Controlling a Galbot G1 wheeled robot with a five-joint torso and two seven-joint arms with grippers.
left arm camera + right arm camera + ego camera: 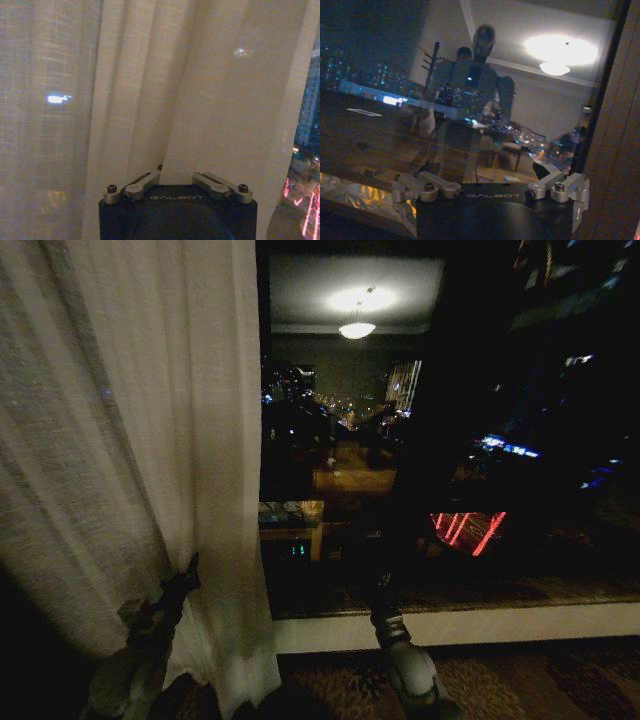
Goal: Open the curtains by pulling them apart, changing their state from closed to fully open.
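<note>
Left gripper (185, 575) seemingly grips the curtains (130, 440); right gripper (380, 585) idle.

Dim night scene, ceiling lamp (357, 328) glare on dark window glass (520, 360).

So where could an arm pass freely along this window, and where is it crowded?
Free: the bare window glass between the sheer curtain and the view's right edge, above the sill, where the right gripper sits. Crowded: the left gripper is pressed into the curtain's folds.

We are raising our left gripper (185, 575) at lower left, fingertips not discernible, holding our right gripper (382, 585) up at lower centre, arm rising from below, linkages splayed wide
</note>
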